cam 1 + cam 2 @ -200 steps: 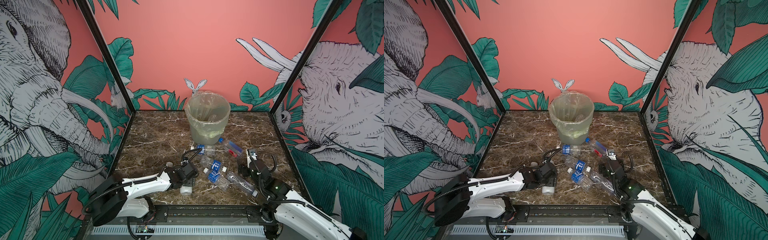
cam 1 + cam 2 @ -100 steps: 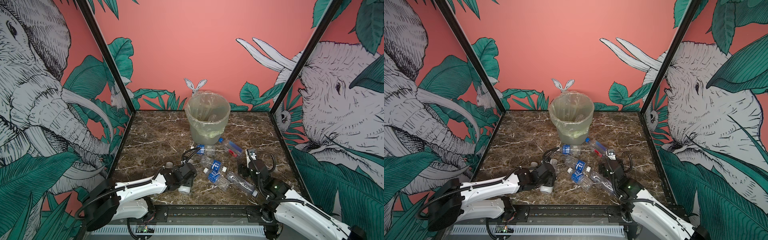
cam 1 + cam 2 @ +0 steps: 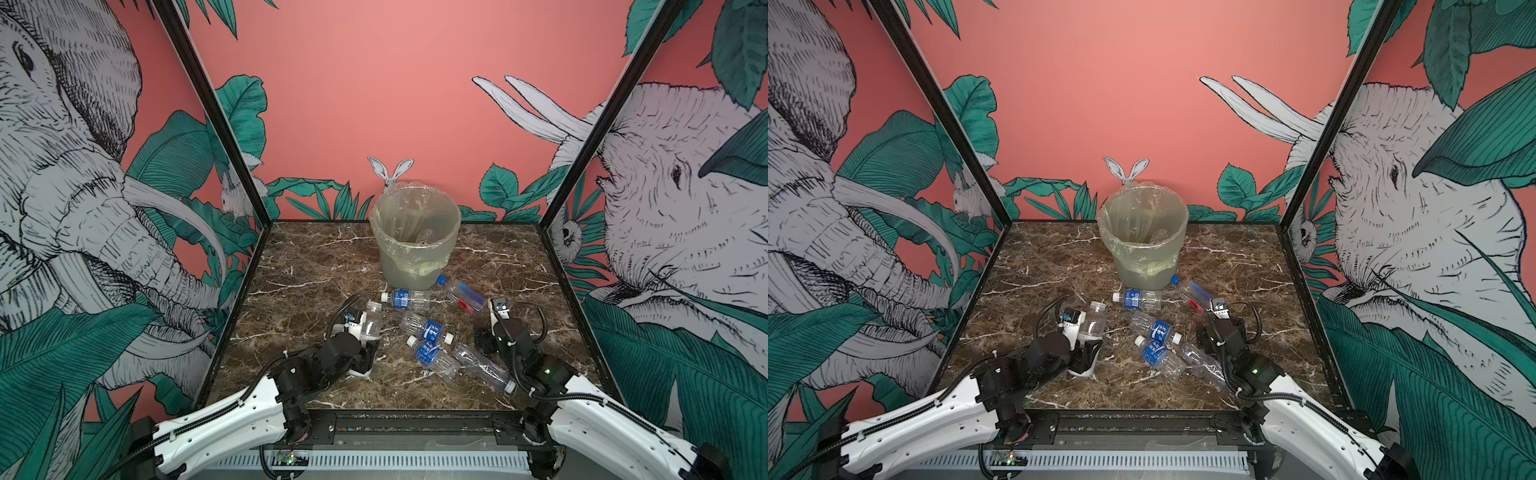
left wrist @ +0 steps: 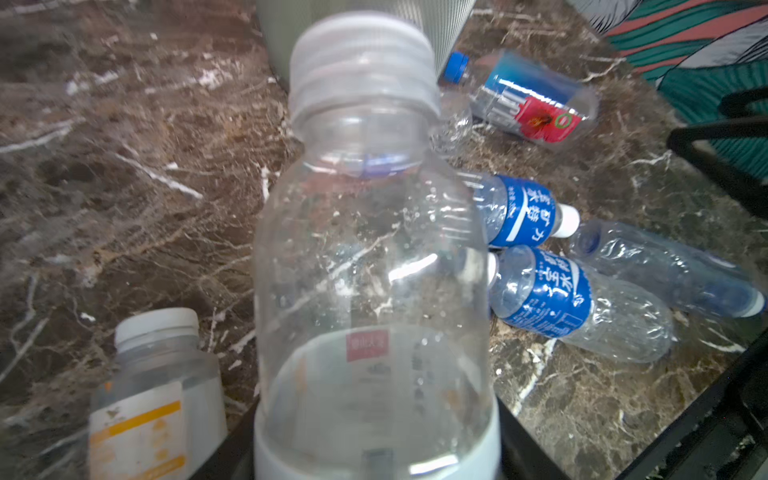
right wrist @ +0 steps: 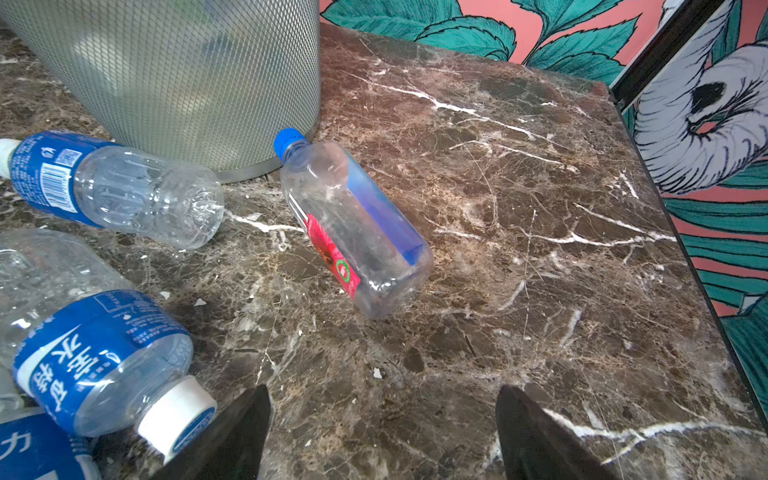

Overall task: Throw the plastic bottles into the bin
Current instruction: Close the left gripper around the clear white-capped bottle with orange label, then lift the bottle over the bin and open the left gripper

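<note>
Gripping the clear white-capped bottle (image 4: 374,249) low on its body, the left tool (image 4: 376,451) is closed across the white-labelled base, with dark jaws showing on either side. In both top views the bottle points neck-first away from the arm, toward the bin (image 3: 405,266), which stands at the back middle of the counter (image 3: 316,270), well apart from the bottle. Whether the base has left the counter I cannot tell.

The bottle looks empty apart from droplets inside, so it should be very light. Its thin wall will likely dent under a hard squeeze, and the smooth round plastic could twist or slip. The hold near the base, where the wall is stiffer, seems sound, though the neck may swing as the bottle is carried.

The right tool (image 5: 382,399) is open and empty, low over bare counter near the red-and-blue-label bottle (image 5: 353,228). That bottle lies on its side with its blue cap touching the bin's foot. Its flat-sided middle looks like the best place to grip it.

A small orange-label bottle (image 4: 153,386) lies just beside the held one. A blue-label bottle (image 3: 405,300) lies in front of the bin. A second blue-label bottle (image 3: 430,331), a third blue-label bottle (image 3: 434,358) and a crushed clear bottle (image 3: 482,368) lie bunched together between the arms. The crushed one is soft and would be better taken near its cap.
</note>
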Controlling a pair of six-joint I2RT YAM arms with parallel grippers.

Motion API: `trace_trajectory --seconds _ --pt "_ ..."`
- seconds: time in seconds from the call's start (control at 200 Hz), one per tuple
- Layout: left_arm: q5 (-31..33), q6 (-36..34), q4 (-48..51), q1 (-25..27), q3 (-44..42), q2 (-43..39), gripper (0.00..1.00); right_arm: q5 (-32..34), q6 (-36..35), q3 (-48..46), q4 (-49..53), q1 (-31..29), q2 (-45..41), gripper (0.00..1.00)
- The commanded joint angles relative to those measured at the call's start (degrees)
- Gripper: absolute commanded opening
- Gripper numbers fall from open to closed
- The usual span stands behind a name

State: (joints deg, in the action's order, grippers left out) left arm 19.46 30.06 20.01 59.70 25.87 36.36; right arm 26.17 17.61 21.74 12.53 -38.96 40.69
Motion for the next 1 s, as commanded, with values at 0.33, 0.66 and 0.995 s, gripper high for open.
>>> trace_trajectory --seconds 0.33,0.66,0.995 --pt "4.2 -15.2 0.9 0.2 6.8 -7.2 0.58 -0.3 0.1 1.6 -2.2 0.0 0.1 0.87" --pt "5.1 -30.8 -2.8 0.0 30.1 8.1 0.57 -0.4 0.1 2.2 -2.2 0.0 1.1 0.87" --pt "-16.9 -35.7 -9.7 -16.7 68.4 46.2 0.56 -0.9 0.2 2.4 -1.5 0.1 0.8 0.87"
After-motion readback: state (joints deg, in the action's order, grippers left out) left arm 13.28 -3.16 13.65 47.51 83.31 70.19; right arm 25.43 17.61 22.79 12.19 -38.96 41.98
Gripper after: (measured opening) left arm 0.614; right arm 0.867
